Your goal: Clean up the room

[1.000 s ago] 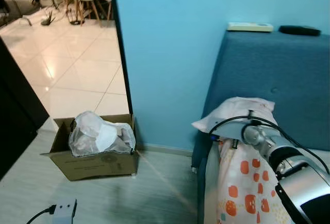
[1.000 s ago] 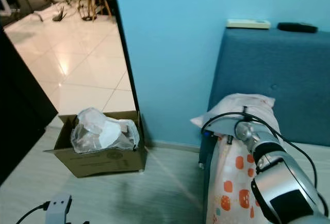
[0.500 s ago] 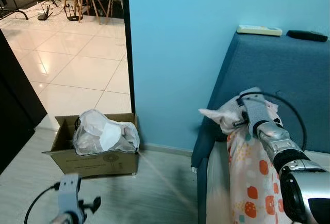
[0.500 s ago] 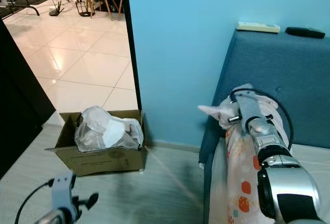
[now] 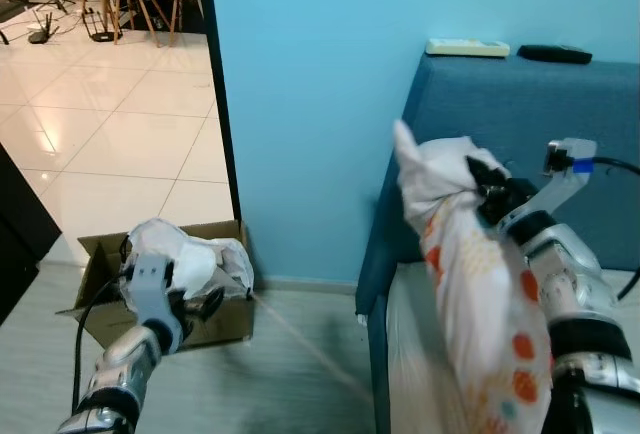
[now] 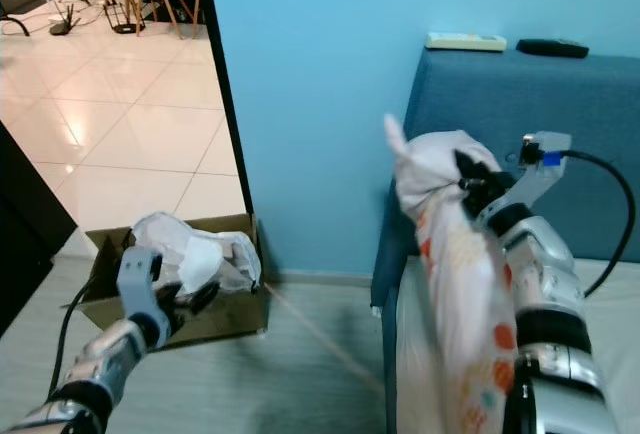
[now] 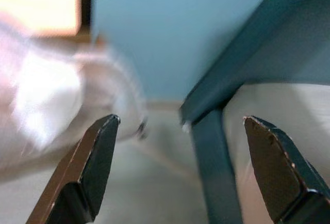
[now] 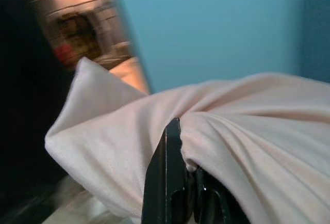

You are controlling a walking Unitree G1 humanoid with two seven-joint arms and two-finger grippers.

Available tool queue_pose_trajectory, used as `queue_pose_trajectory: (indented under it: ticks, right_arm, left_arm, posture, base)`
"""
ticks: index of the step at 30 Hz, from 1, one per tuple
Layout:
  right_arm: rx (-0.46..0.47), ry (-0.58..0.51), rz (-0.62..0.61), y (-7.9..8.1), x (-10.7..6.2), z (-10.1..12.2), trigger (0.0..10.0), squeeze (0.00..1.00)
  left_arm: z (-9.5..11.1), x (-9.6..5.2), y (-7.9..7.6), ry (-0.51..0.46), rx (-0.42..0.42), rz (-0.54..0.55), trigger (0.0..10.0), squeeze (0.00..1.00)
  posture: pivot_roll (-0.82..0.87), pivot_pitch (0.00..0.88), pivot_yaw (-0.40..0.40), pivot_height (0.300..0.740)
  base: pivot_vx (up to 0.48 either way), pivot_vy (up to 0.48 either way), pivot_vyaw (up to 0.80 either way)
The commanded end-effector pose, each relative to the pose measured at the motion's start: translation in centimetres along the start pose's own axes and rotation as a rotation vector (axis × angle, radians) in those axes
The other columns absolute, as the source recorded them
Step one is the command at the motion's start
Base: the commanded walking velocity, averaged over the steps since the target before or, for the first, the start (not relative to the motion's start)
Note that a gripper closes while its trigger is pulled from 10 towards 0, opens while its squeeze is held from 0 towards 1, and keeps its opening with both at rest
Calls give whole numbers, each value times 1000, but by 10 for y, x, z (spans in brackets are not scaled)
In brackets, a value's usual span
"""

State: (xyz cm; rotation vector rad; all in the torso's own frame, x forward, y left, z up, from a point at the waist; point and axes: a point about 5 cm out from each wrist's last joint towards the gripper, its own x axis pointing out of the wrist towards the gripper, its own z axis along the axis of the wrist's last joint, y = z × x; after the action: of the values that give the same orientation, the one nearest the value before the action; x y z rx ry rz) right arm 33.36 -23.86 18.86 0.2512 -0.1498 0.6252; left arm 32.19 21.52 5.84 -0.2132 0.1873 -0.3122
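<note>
Item: patterned cloth (image 5: 470,284), lifted off the blue sofa (image 5: 560,104).
Right gripper (image 6: 478,186) pinches the bunched top so the fabric hangs free beside the sofa arm; left gripper (image 5: 195,306), fingers spread and empty, rises in front of the cardboard box (image 5: 100,309) on the floor.

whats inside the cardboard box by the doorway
A crumpled clear and white plastic bag fills the cardboard box and bulges above its rim. Whatever lies under the bag is covered.
</note>
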Motion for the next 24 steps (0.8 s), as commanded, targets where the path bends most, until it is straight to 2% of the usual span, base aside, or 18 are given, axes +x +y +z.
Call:
queue_pose_trajectory:
  ticks: [1, 2, 3, 4, 6, 7, 9, 11, 12, 14, 16, 18, 20, 24]
  right_arm:
    - [-39, -51, 129, 14, 8, 20, 10000, 0]
    - [-58, -21, 184, 20, 5, 18, 10000, 0]
    - [-58, -21, 184, 20, 5, 18, 10000, 0]
    - [-72, 9, 218, 23, 1, 19, 10000, 0]
    - [-72, 9, 218, 23, 1, 19, 10000, 0]
    - [-117, 40, 218, 21, -5, 25, 10000, 0]
    - [-117, 40, 218, 21, -5, 25, 10000, 0]
    - [-165, 61, 233, 22, -21, 46, 10000, 0]
    - [-165, 61, 233, 22, -21, 46, 10000, 0]
    - [-147, -8, 323, 36, -31, 69, 10000, 0]
    - [-136, -37, 360, 41, -34, 75, 10000, 0]
    - [-100, -140, 433, 51, -35, 88, 10000, 0]
    - [-84, -231, 445, 52, -35, 97, 10000, 0]
    - [-85, -306, 403, 46, -33, 103, 10000, 0]
  left_arm:
    - [-3, 0, -5, 0, -11, -31, 10000, 0]
    - [4, 5, -9, -26, -12, -69, 10000, 0]
    - [4, 5, -9, -26, -12, -69, 10000, 0]
    - [11, 10, -15, -52, -7, -127, 10000, 0]
    - [11, 10, -15, -52, -7, -127, 10000, 0]
    - [23, 15, -26, -92, 4, -222, 10000, 0]
    - [23, 15, -26, -92, 4, -222, 10000, 0]
    - [51, 20, -47, -182, 34, -423, 10000, 0]
    - [51, 20, -47, -182, 34, -423, 10000, 0]
    - [76, 19, -62, -260, 55, -561, 10000, 0]
    - [82, 18, -66, -281, 62, -594, 10000, 0]
    - [101, 18, -70, -348, 80, -617, 10000, 0]
    - [119, 16, -73, -408, 92, -645, 10000, 0]
    - [133, 13, -78, -442, 111, -691, 10000, 0]
  posture:
    - [-48, 0, -48, 740]
    - [-48, 0, -46, 740]
    - [-48, 0, -46, 740]
    - [-47, 0, -48, 740]
    - [-47, 0, -48, 740]
    - [-50, 0, -47, 740]
    - [-50, 0, -47, 740]
    - [-55, 0, -45, 740]
    - [-55, 0, -45, 740]
    - [-60, 0, -44, 740]
    - [-60, 0, -44, 740]
    - [-59, 0, -44, 740]
    - [-56, 0, -46, 740]
    - [-45, 0, -48, 740]
  base:
    - [0, 0, 0]
    - [0, 0, 0]
    - [0, 0, 0]
    - [0, 0, 0]
    - [0, 0, 0]
    - [0, 0, 0]
    - [0, 0, 0]
    - [0, 0, 0]
    - [0, 0, 0]
    - [0, 0, 0]
    - [0, 0, 0]
    - [0, 0, 0]
    - [0, 0, 0]
    - [0, 0, 0]
